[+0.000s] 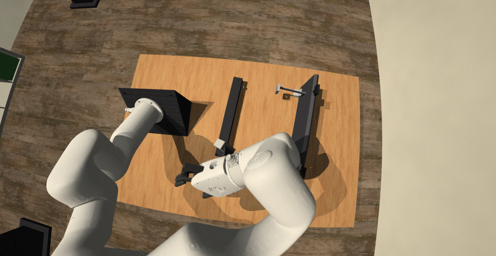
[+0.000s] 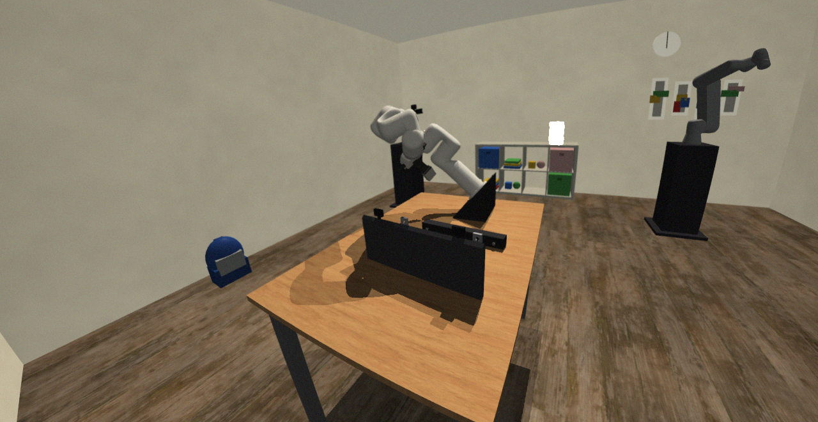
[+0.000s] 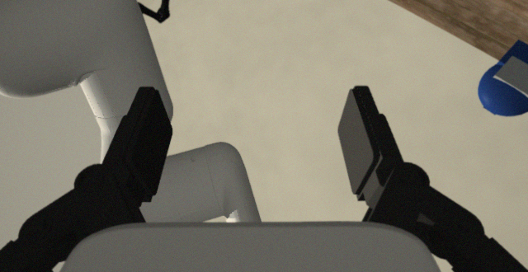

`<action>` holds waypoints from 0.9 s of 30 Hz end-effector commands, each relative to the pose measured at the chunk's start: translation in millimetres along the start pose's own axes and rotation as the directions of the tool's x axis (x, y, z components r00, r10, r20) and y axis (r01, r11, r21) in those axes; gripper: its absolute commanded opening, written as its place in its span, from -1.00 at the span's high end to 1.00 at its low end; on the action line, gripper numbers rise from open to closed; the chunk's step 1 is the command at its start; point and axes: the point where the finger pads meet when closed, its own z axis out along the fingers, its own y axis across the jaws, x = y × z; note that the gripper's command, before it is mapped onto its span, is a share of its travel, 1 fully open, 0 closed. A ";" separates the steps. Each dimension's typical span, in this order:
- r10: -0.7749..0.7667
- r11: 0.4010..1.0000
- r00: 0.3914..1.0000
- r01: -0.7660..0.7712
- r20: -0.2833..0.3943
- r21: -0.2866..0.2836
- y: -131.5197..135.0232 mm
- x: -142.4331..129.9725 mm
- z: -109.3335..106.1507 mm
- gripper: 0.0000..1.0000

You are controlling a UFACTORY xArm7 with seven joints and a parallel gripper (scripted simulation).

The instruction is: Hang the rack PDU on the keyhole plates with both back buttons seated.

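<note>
The rack PDU point(image 1: 230, 113) point(image 2: 493, 240) is a long black bar. It lies flat on the wooden table point(image 1: 166, 70) point(image 2: 400, 356). An upright black panel point(image 1: 304, 119) point(image 2: 423, 256) stands beside it, apart from it. The keyhole plates on the panel are too small to make out. My gripper point(image 1: 181, 175) point(image 3: 254, 108) is open and empty. It is raised above the table, points away from the PDU, and faces a bare wall in the wrist view.
A black wedge point(image 1: 166, 112) point(image 2: 477, 202) carries the arm's base on the table. A small grey fitting point(image 1: 287, 89) sticks out from the panel's far end. A blue object point(image 2: 227, 259) point(image 3: 501, 95) lies on the floor by the wall. A shelf point(image 2: 526, 169) and a second arm on a pedestal point(image 2: 683, 190) stand far off.
</note>
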 end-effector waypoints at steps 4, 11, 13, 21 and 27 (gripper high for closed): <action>0.000 1.000 1.000 0.000 -0.003 -0.003 -0.7 -0.5 -0.8 -1.00; 0.000 1.000 1.000 0.000 -0.003 -0.003 -0.7 -0.5 -0.8 -1.00; 0.000 1.000 1.000 0.000 -0.003 -0.003 -0.7 -0.5 -0.8 -1.00; 0.003 0.999 1.000 -0.004 -0.031 -0.037 -0.1 8.4 -3.7 -1.00; -0.020 0.967 0.975 -0.037 -0.220 -0.254 -1.0 64.2 -30.8 -1.00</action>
